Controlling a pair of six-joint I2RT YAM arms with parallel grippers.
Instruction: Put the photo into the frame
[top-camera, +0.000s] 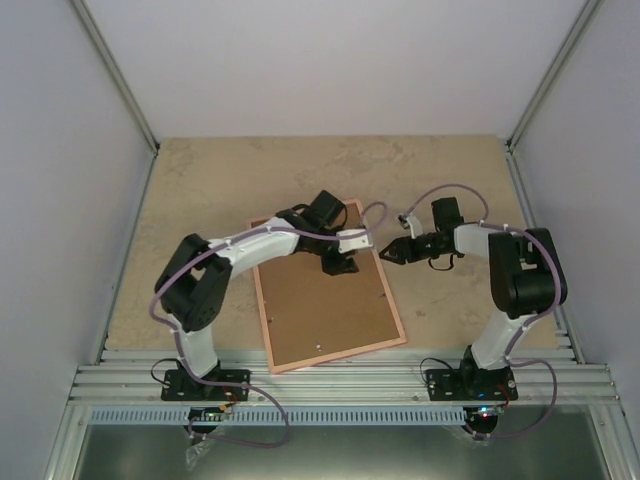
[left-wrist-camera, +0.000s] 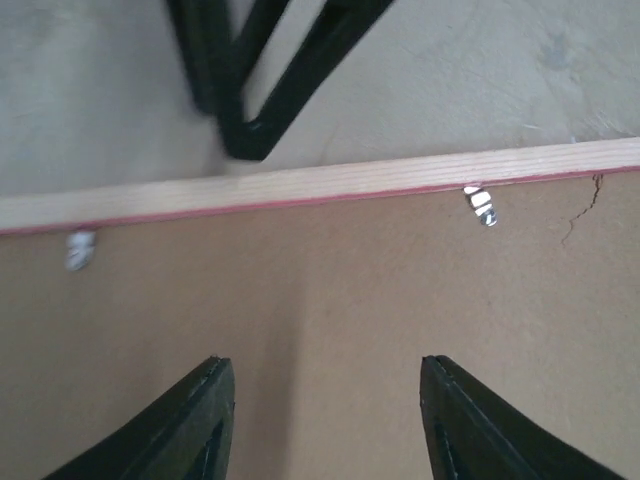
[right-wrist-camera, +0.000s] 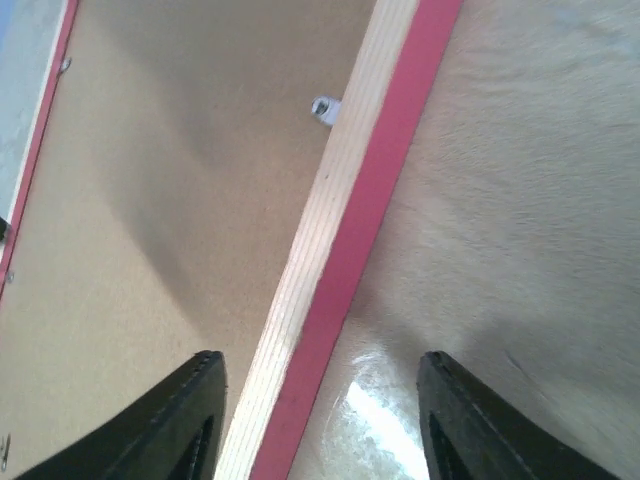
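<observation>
Left gripper (left-wrist-camera: 325, 375) hangs spread and empty over the backing board (left-wrist-camera: 320, 300) inside the frame (right-wrist-camera: 345, 250), right gripper (right-wrist-camera: 320, 365) likewise empty astride its right rail; probably light, stiff wood, best pinched by a rail; photo unseen.

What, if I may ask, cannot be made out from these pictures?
The photo: in no view; the backing board fills the frame.
The frame's far rim, top view: partly hidden behind the left arm.
Metal tab, left wrist view: blurred.
Frame corners, wrist views: cut off by picture edges.
</observation>
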